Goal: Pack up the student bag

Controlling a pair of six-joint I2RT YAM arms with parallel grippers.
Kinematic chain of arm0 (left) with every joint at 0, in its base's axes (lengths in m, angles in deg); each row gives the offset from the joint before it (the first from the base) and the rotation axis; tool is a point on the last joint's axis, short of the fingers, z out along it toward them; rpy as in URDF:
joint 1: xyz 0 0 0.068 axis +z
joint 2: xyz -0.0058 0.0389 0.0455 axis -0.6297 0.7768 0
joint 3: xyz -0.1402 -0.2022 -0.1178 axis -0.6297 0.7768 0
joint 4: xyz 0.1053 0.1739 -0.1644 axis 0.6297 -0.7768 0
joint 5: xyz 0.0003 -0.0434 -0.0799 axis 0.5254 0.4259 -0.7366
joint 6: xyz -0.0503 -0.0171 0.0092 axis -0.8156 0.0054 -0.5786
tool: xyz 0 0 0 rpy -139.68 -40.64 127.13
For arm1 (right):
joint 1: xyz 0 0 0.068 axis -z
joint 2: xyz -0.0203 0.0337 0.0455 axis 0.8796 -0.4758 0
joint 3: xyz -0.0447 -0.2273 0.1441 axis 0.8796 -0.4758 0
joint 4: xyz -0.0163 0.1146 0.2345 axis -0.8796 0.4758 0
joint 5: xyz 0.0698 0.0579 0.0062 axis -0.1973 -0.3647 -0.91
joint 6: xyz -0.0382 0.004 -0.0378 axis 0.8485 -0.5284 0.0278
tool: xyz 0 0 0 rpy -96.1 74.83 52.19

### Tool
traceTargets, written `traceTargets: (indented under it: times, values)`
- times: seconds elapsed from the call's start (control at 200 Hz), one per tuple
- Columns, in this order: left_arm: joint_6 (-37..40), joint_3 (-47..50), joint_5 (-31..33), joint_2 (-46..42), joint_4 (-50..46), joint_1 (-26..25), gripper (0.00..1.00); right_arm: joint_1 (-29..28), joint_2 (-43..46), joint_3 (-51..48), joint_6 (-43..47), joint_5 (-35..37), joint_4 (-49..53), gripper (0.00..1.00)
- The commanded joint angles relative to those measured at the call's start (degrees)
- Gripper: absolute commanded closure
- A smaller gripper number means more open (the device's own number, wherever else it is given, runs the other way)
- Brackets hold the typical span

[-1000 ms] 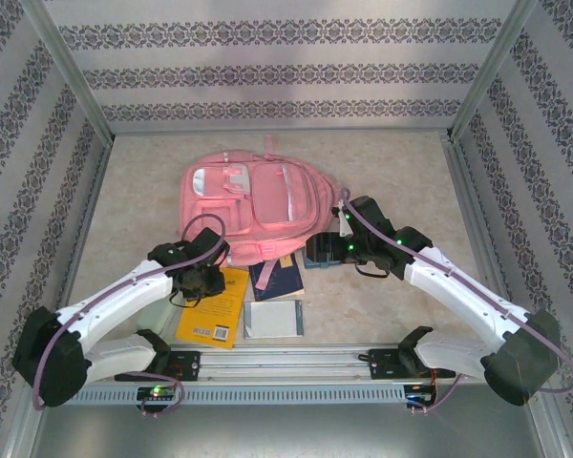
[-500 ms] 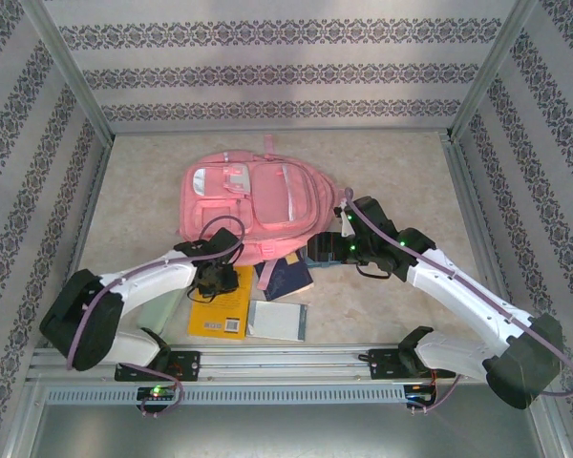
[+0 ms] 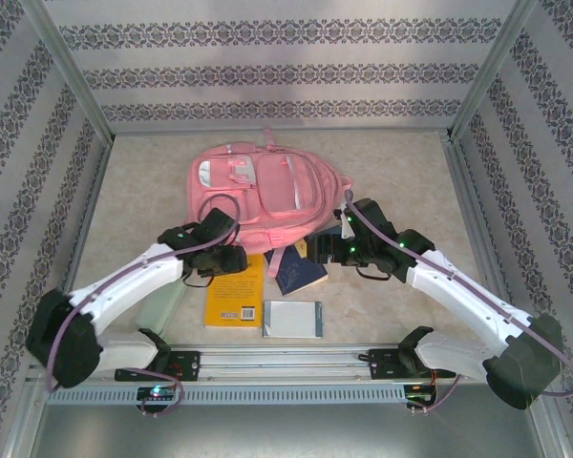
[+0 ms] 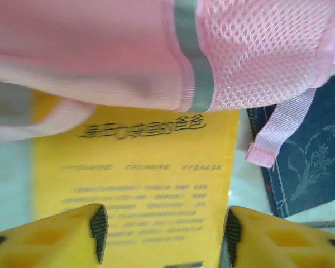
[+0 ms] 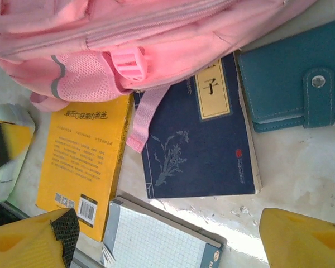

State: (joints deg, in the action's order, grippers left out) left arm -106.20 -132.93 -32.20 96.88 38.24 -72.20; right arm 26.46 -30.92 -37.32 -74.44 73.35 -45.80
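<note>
The pink student bag [image 3: 267,183] lies flat at mid-table, front pockets up. In the left wrist view its mesh pocket and grey strip [image 4: 198,67] hang over a yellow book [image 4: 151,167]. My left gripper [image 3: 239,260] [image 4: 164,234] stands open just above that book [image 3: 234,291], at the bag's near edge, with nothing between its fingers. My right gripper [image 3: 317,250] [image 5: 173,245] hovers open over a navy book [image 5: 198,145] [image 3: 299,271] and a grid notebook [image 5: 156,240] [image 3: 293,318]. The bag's bottom edge and buckle [image 5: 128,64] overlap both books.
A teal snap wallet [image 5: 293,89] lies right of the navy book, partly under the bag. A pale green object [image 3: 162,303] sits beside my left arm. Patterned walls and metal posts enclose the table; a metal rail [image 3: 286,358] runs along the near edge.
My left gripper has opened and moved up and right along the yellow book. The bag has shifted away and to the right. The right arm has barely moved.
</note>
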Motion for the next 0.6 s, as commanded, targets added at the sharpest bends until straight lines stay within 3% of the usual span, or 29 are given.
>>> traceTargets:
  times: [0.0, 0.1, 0.34, 0.595]
  values:
    - [-5.86, -1.17, 9.21, -1.77, -19.57, 3.34, 0.29, 0.07, 0.26, -1.04, -1.12, -1.16, -1.19, 0.15]
    - [-9.56, -0.13, 9.22, -1.45, -25.00, 8.15, 0.27, 0.09, -0.33, -0.63, -1.12, -1.35, -1.39, 0.14]
    - [-8.59, 5.33, 7.48, -3.64, -20.15, 16.94, 0.20, 0.09, -1.25, 0.27, -1.10, -2.41, -1.57, 0.13]
    - [-4.32, 10.39, -1.77, -3.10, -7.51, 17.57, 0.22, 0.11, -0.66, -1.00, -1.84, -2.75, -1.44, 0.13]
